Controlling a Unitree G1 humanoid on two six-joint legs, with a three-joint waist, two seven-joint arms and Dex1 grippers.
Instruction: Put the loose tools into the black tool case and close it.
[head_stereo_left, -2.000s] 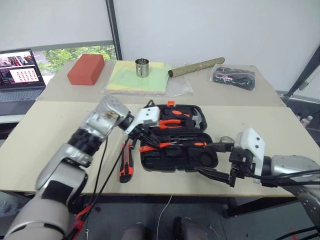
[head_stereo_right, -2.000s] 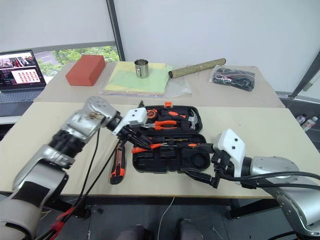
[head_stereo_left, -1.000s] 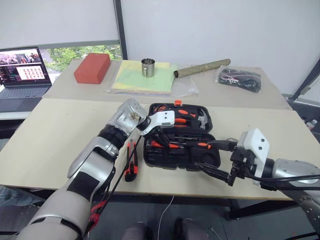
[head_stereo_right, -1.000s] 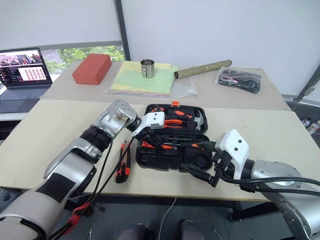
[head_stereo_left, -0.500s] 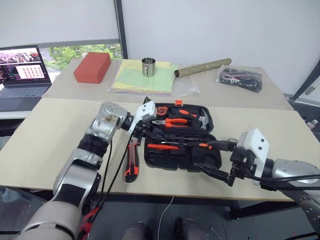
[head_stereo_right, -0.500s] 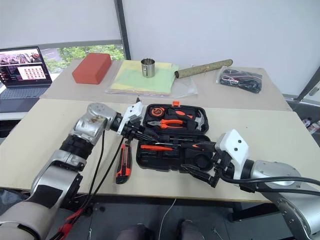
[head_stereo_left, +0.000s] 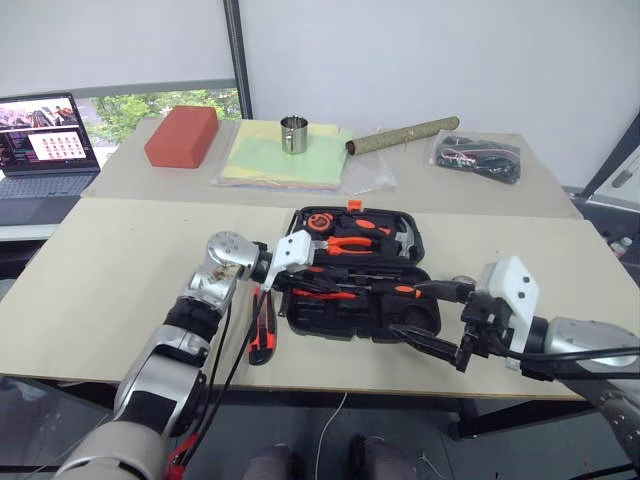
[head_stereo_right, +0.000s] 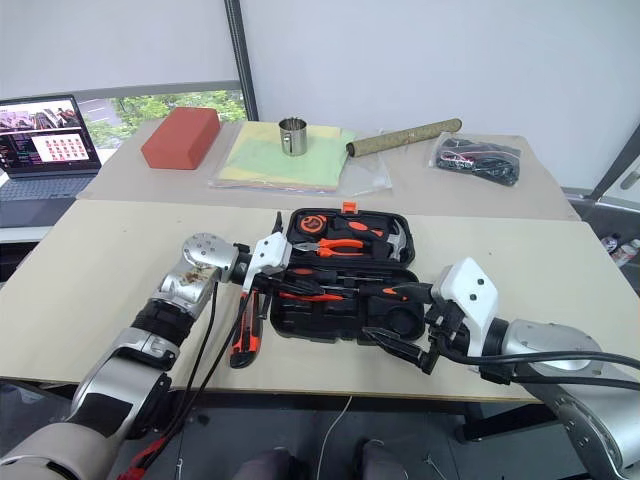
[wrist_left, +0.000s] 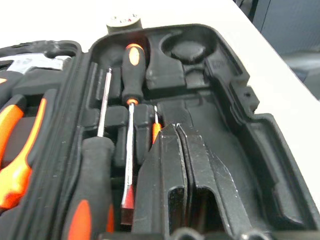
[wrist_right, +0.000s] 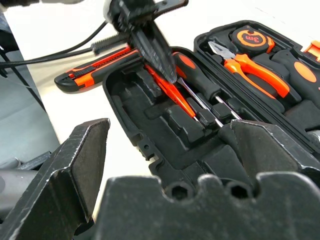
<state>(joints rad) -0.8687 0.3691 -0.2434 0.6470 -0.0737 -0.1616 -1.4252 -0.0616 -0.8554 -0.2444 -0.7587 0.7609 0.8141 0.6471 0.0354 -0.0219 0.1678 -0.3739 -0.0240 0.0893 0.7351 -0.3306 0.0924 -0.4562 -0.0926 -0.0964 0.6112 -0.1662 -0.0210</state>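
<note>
Open black tool case (head_stereo_left: 362, 283) lies near the worktop's (head_stereo_left: 110, 260) front edge, between two grippers.

The left gripper (head_stereo_right: 296, 287), fingers pressed together on nothing, hovers over two screwdrivers (wrist_left: 129, 140) slotted lengthwise across the case; its tips hide part of a thin orange tool. The utility knife (head_stereo_right: 243, 335) lies beside the case's left end, pointing toward the front edge. The right gripper (head_stereo_left: 428, 318) stands wide open, holding nothing.
</note>
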